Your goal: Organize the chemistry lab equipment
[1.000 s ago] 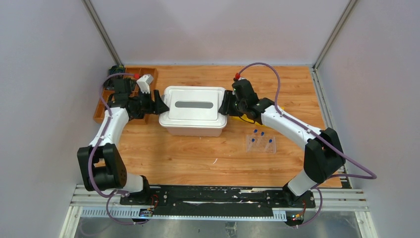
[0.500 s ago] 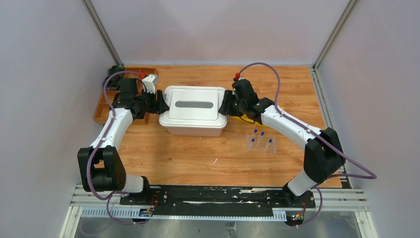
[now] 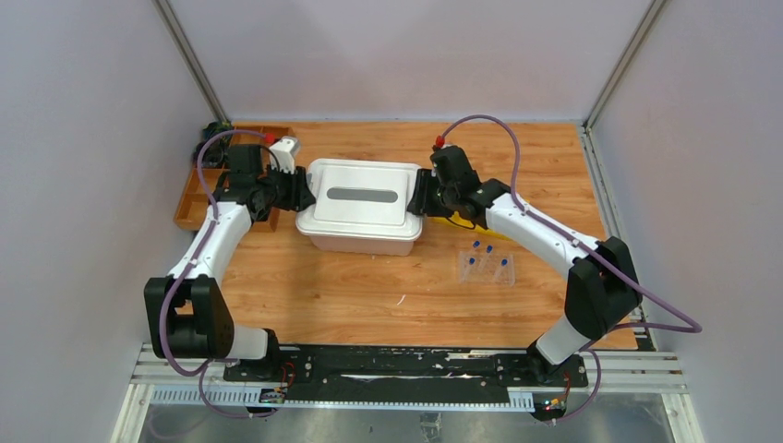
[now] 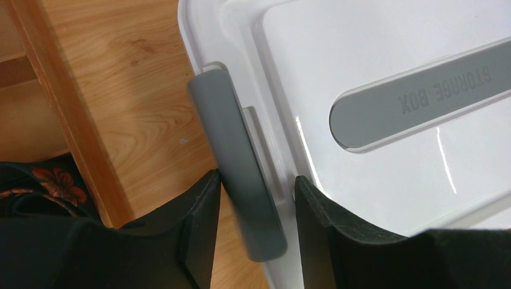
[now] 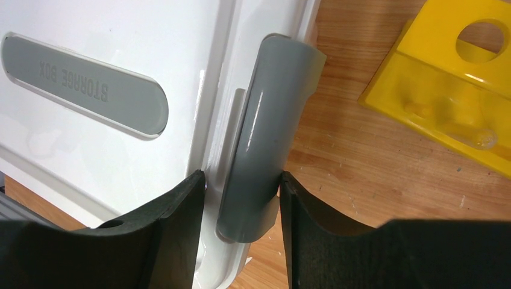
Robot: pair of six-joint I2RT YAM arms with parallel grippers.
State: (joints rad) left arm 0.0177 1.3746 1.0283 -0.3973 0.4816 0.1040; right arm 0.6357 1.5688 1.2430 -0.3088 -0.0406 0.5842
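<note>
Blue-capped vials [image 3: 471,261] stand in the clear vial tray [image 3: 489,277] at right of centre. The yellow holed rack [image 5: 446,102] lies beside the white storage box [image 3: 360,208]. The left gripper [image 4: 256,180] is spread around one grey latch [image 4: 238,174]. The right gripper [image 5: 241,177] hugs the opposite latch [image 5: 265,132], and I cannot tell whether it pinches. Both are probably there to unclip the lid.

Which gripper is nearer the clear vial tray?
Right. The right gripper sits at the right end of the white storage box, the vial tray nearby on that side; the left gripper sits at the box's left end, farther off.

Glossy plastic box [image 4: 391,48]; glossy yellow rack [image 5: 422,51]; wooden table [image 5: 361,150].
</note>
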